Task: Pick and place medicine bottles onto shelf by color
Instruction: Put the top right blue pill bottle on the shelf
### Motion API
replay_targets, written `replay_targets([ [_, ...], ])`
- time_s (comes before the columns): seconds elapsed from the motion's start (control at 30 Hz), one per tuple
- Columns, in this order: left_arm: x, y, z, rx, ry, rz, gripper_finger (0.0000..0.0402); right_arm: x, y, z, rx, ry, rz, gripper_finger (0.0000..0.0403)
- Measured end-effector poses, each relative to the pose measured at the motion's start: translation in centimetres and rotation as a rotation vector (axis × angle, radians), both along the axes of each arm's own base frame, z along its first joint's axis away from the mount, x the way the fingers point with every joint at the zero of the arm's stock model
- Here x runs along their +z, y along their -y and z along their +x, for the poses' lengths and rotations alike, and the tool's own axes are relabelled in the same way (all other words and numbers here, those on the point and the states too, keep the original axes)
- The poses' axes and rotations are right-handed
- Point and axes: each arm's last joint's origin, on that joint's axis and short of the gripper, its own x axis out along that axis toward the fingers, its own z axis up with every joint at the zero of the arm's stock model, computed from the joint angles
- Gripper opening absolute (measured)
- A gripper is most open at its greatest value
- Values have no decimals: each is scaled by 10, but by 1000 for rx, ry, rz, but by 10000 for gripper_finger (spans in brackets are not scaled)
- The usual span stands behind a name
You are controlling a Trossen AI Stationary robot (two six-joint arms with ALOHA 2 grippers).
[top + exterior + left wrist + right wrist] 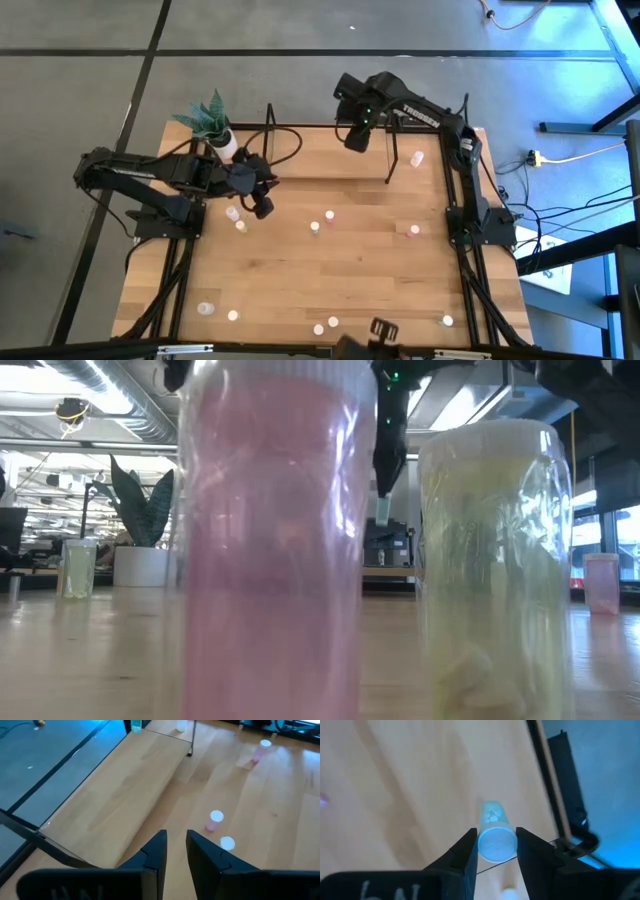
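A: Item, right claw (494, 851): state?
B: Pinching a greenish bottle (495, 837) between its fingers, long axis pointing down, above the shelf (330, 150) at the desk's (330, 270) far edge.
A: Placement spot?
B: Shelf board lies directly below, probably near its right end.
A: Left claw (175, 851)?
B: Narrowly parted, empty, hanging at the shelf's left end; loose bottles (328, 215) scattered nearer.

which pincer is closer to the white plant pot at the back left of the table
Left. The left pincer sits just in front of the white plant pot; the right pincer, gripping a small greenish bottle, hangs over the wooden shelf, farther right.
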Motion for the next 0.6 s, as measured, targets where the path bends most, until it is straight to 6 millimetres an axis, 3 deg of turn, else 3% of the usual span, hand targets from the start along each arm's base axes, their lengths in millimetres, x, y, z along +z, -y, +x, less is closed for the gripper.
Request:
replay_targets([
  [0.3, 0, -17, 0, 77, 3, -1, 66, -24, 44, -12, 116, -48, 8, 118],
  [0.6, 0, -35, -2, 207, 38, -50, 66, -37, 53, -9, 216, -77, 13, 118],
])
